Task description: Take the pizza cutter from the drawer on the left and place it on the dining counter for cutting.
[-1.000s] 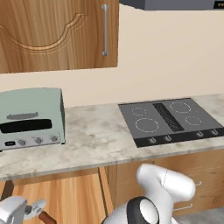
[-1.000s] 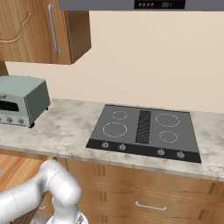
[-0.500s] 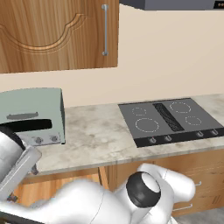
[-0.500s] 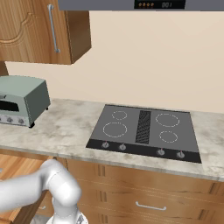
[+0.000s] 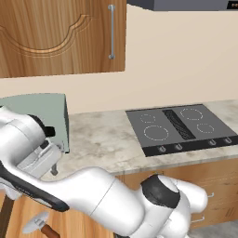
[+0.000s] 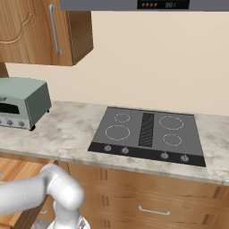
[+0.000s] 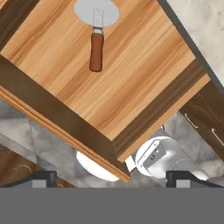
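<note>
Hand view: open drawer (image 7: pixel 131 87) below the claw (image 7: pixel 109 177), pizza cutter (image 7: pixel 96 35) lying loose on its floor.
Drawer pulled out, light wood inside; cutter ahead of the claw, well apart, toward the view's top, its long axis running along the view's height, wheel at the far end, reddish-brown handle nearer. Claw released, jaws spread wide, grasping nothing, and looking straight down into the drawer. Left base view: white arm bent low to the left over the cutter (image 5: pixel 41 225).

black cooktop (image 6: pixel 147 135) on worktop (image 6: pixel 67 132) (toaster oven (image 6: pixel 21 103) left)
</note>
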